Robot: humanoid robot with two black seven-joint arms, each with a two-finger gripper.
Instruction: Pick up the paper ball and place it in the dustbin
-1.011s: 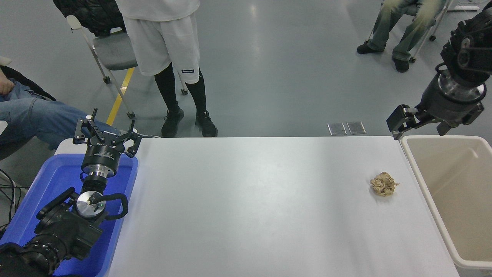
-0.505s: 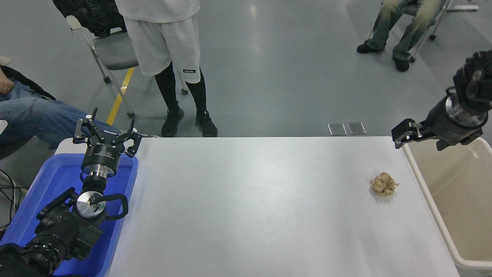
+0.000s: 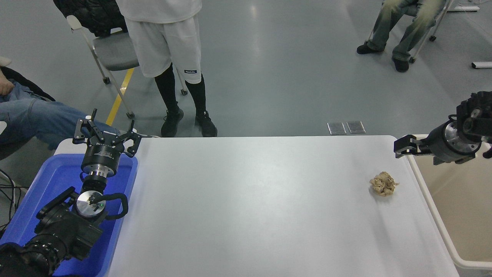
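Right hand (image 3: 403, 146) dropped lower (nothing held); one paper ball (image 3: 383, 184), one dustbin (image 3: 426, 192).

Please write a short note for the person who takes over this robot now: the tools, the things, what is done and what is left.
Left tool: open, parked over the blue tray.
Right tool: holds nothing, above the dustbin's far left corner; open or shut, cannot tell.
Paper ball: on the table, near its right edge, beside the dustbin.
Done: nothing.
Left: pick up the ball, drop it in the dustbin.
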